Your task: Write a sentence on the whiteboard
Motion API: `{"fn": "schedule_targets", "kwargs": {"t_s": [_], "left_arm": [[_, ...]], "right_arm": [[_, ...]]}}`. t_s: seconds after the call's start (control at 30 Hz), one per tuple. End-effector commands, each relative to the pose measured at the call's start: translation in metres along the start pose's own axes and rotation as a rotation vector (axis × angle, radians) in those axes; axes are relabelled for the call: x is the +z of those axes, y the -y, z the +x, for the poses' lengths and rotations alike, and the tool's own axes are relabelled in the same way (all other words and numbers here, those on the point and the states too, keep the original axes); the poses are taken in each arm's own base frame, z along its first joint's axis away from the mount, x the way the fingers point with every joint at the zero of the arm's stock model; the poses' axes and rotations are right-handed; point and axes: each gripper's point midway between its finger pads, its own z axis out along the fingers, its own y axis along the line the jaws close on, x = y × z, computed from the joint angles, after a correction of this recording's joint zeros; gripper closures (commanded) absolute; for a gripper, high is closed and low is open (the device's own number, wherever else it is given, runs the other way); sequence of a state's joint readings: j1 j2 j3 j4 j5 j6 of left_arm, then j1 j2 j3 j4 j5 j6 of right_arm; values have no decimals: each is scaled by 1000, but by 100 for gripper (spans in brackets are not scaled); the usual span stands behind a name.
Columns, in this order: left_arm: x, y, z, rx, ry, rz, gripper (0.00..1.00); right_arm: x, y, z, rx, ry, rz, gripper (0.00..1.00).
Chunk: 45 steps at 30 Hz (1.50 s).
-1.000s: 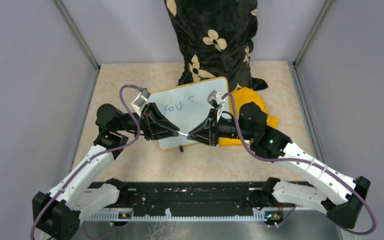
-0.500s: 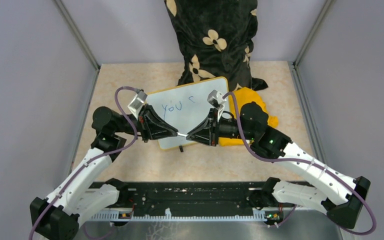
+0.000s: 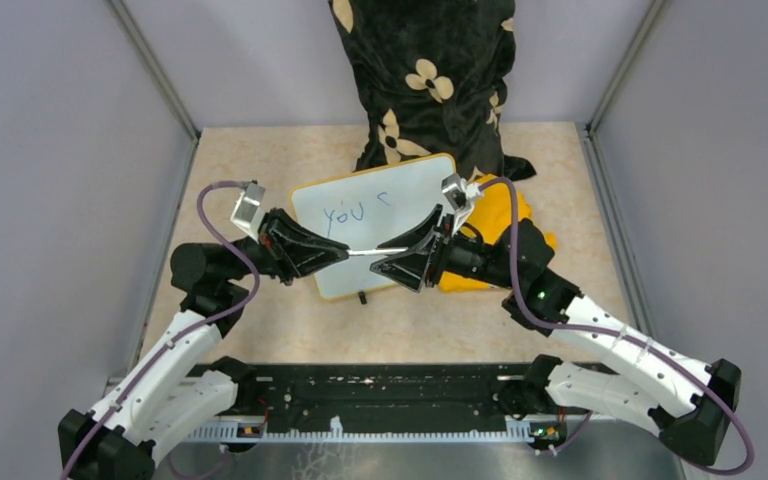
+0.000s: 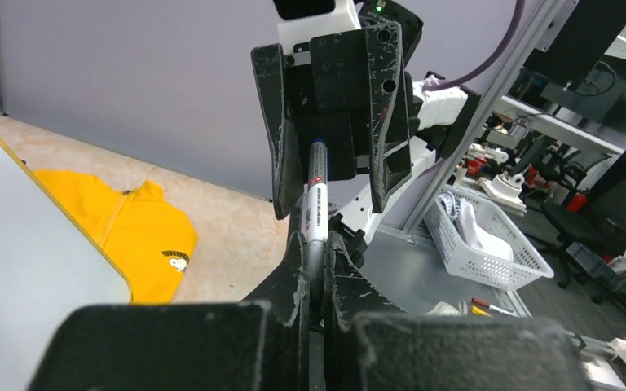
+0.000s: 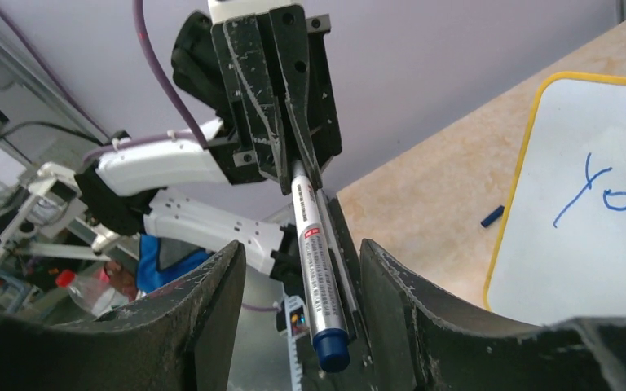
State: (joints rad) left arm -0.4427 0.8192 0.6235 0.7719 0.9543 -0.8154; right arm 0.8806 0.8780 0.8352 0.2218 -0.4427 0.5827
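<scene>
The whiteboard (image 3: 400, 195), glossy white with a thin yellow frame and rounded corners, lies flat under and beyond both grippers. The sentence (image 3: 345, 212) on it reads only "you" and a small curved stroke, in blue. From above, a slim marker (image 3: 365, 251) bridges the two tools. The wrist views settle the grips. The left gripper (image 4: 316, 254) is pinched tight on the silver barrel. The right gripper (image 5: 301, 281) stands wide apart with the marker's blue-capped end between its scuffed black fingers, clasping nothing. Behind the right gripper sits a soft yellow cloth (image 3: 508, 203). The right wrist view makes out a small blue piece (image 5: 493, 216) on the speckled table (image 3: 240, 160) beside the board's frame.
</scene>
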Motion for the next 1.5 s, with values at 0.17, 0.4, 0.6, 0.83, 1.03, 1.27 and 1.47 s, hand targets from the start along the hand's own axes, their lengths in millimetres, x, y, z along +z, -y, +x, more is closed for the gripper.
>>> {"fn": "schedule_targets", "kwargs": {"t_s": [0.17,0.4,0.6,0.83,1.03,1.27,1.47], "left_arm": [[2,1,-20,-23,114,-31,100],[0,1,-19,-15,109,-46,100],[-1,-2,-15,-7,87,-65,100],[-2,-6,-13,1,71,-86,100],[-2,-5,-14,10,69,-90,100],[-2,-4,-16,31,63,-96,100],[-1,-5,-18,38,63,-100,100]], "right_arm": [[16,-15,-44,67,174,-67,50],[27,-9,-48,94,177,-50,60],[28,-10,-51,105,189,-56,60],[30,-11,-54,105,191,-59,59],[31,-17,-51,105,170,-95,84],[29,-24,-46,99,137,-128,82],[27,-29,-44,95,119,-155,76]]}}
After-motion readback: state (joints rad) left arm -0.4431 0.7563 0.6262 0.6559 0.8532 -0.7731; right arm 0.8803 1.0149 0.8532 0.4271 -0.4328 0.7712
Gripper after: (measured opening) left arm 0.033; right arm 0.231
